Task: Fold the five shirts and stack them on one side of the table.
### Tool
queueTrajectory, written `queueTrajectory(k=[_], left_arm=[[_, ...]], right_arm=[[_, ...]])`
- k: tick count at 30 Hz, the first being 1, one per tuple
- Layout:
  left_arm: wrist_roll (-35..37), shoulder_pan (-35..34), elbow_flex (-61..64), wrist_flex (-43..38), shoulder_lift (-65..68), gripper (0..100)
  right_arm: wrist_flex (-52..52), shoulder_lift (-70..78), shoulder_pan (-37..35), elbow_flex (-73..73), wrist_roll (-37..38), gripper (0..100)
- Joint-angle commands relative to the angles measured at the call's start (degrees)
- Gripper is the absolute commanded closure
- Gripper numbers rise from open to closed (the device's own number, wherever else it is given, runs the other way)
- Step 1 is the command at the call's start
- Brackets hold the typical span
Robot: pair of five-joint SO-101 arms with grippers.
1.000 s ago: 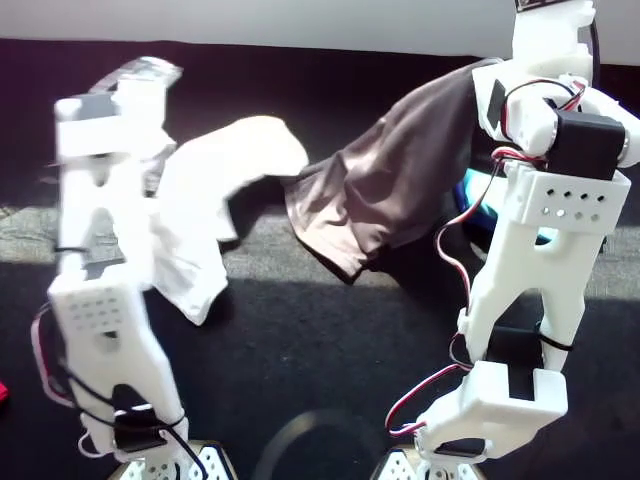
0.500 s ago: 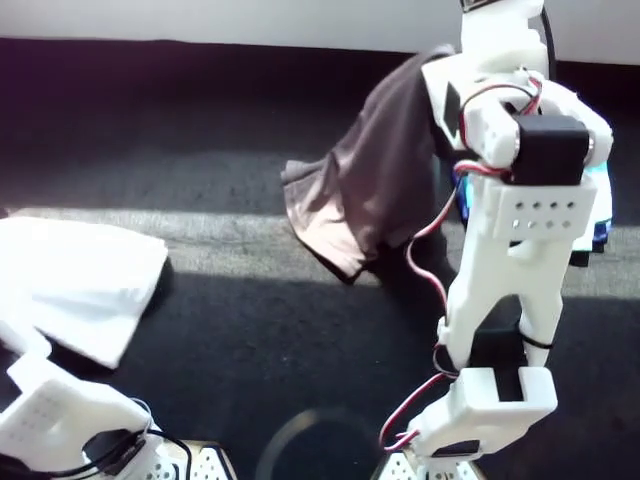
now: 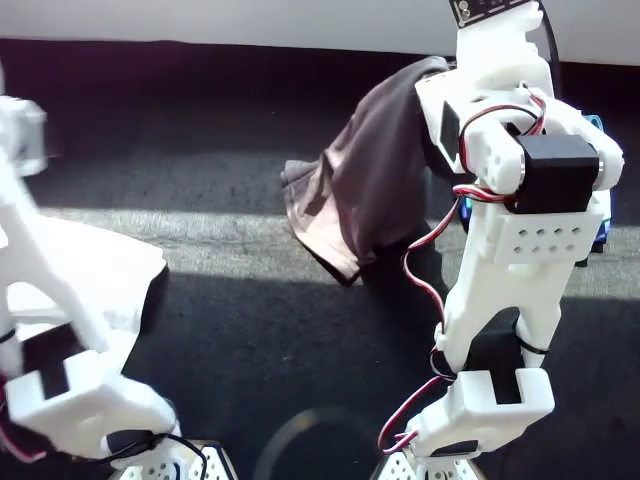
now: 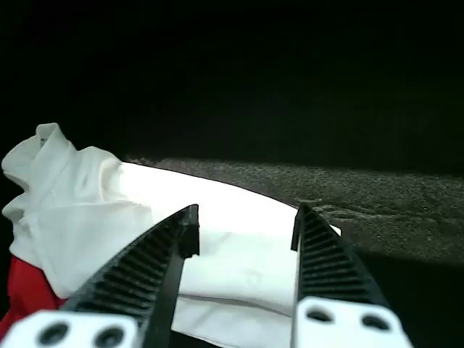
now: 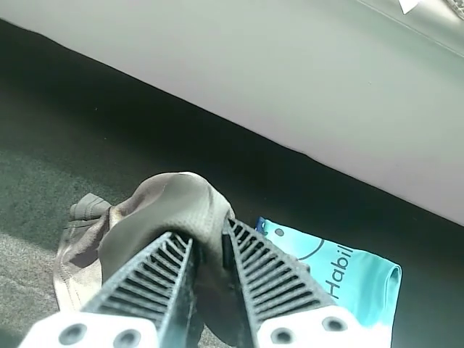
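Left arm (image 3: pixel 85 395) back up at near left. Left hand (image 4: pixel 245 217) spread apart above white shirt (image 4: pixel 94 196), which lies at counter's (image 3: pixel 260 330) left edge. Right hand (image 5: pixel 206 232) clamped on brown shirt (image 3: pixel 370 180), hanging far right.

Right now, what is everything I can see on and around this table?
brown shirt: one, greyish brown, lifted off the far right of the table, hanging from the right claw
white shirt: one, white, crumpled on the left side
red cloth: one, red, peeking out from under the white shirt
blue shirt: one, light blue with print, lying at the far right behind the brown shirt
table: one, dark cover
wall: one, pale, behind the table
left arm: one, white; left claw open above the white shirt
right arm: one, white; right claw shut on the brown shirt
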Motion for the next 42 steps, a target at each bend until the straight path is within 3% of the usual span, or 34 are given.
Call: queueTrajectory(k=[1, 8, 18, 28, 34, 39, 42], left_arm=[[6.77, 14.55, 0.13, -1.49, 7.43, 79], [12.57, 27.38, -0.31, -8.62, 26.51, 79], [15.21, 35.74, -0.31, -16.0, 33.19, 79], [15.21, 34.95, -0.4, -25.85, 41.1, 79], [15.21, 35.56, -0.4, -26.37, 42.24, 79], [15.21, 35.56, -1.54, -25.76, 41.63, 100], [15.21, 35.12, -6.64, -21.19, 41.71, 98]], right_arm=[[0.13, -2.51, 2.95, -2.24, 0.53, 99.2], [0.22, -2.59, 5.76, -2.24, 0.53, 99.2], [0.13, -2.51, 5.76, -2.24, 0.53, 99.2], [0.22, -2.51, 5.67, -2.24, 0.53, 99.2], [0.22, -2.51, 5.67, -2.24, 0.53, 99.2], [0.22, -2.42, 5.67, -1.8, 0.53, 99.2], [0.22, -2.42, 5.67, 1.89, 0.53, 99.2]])
